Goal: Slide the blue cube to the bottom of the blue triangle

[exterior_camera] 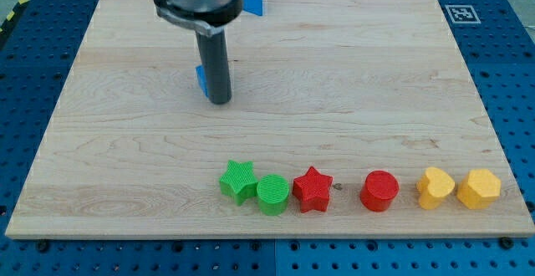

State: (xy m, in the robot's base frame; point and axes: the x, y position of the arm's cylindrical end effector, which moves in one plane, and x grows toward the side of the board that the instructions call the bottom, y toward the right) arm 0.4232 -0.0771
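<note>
The blue cube (pixel 201 79) lies on the wooden board (pixel 351 84) left of centre in the upper half, mostly hidden behind my rod; only its left edge shows. My tip (pixel 220 102) rests on the board right against the cube's near side. The blue triangle (pixel 253 0) lies at the view's top edge of the board, up and to the right of the cube, partly hidden by the arm's grey collar.
A row of blocks lies along the view's bottom: a green star (pixel 239 181), a green cylinder (pixel 272 194), a red star (pixel 313 189), a red cylinder (pixel 379 191), a yellow heart-like block (pixel 435 186) and a yellow hexagon (pixel 478 187). A marker tag (pixel 460 12) sits at the top right corner.
</note>
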